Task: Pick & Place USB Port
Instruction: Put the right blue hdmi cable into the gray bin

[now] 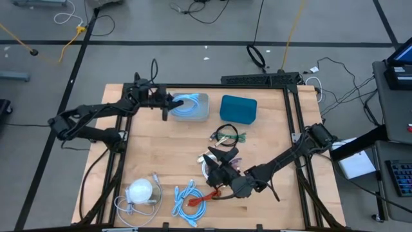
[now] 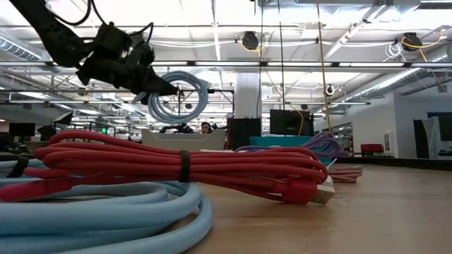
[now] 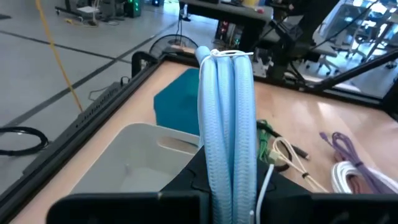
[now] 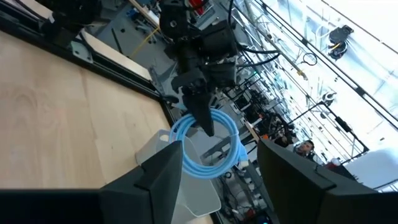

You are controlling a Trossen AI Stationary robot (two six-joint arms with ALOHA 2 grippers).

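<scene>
A coiled light-blue USB cable [image 1: 185,103] hangs in my left gripper [image 1: 167,105] above the grey bin [image 1: 201,109] at the table's far side. The low view shows the coil [image 2: 178,95] in the air over the bin [image 2: 191,137]. In the left wrist view the coil [image 3: 227,124] stands edge-on between the fingers. My right gripper [image 4: 221,168] is open and holds nothing. It hovers over the cable pile at the table's near middle [image 1: 217,162], facing the bin. My left gripper pinches the rim of the light-blue coil [image 4: 200,122] between its two fingers, across the bundled strands. The fingers [image 2: 161,88] come nearly level from the table's left, slanting slightly down. The coil is lifted clear and stands upright, hanging over the bin.
A teal box [image 1: 238,108] sits right of the bin. Loose cables lie about: green-black [image 1: 226,135], purple [image 1: 228,154], red [image 1: 215,191], light blue [image 1: 187,200], and white with a round part [image 1: 140,191]. Black frame rails [image 1: 293,116] border the table.
</scene>
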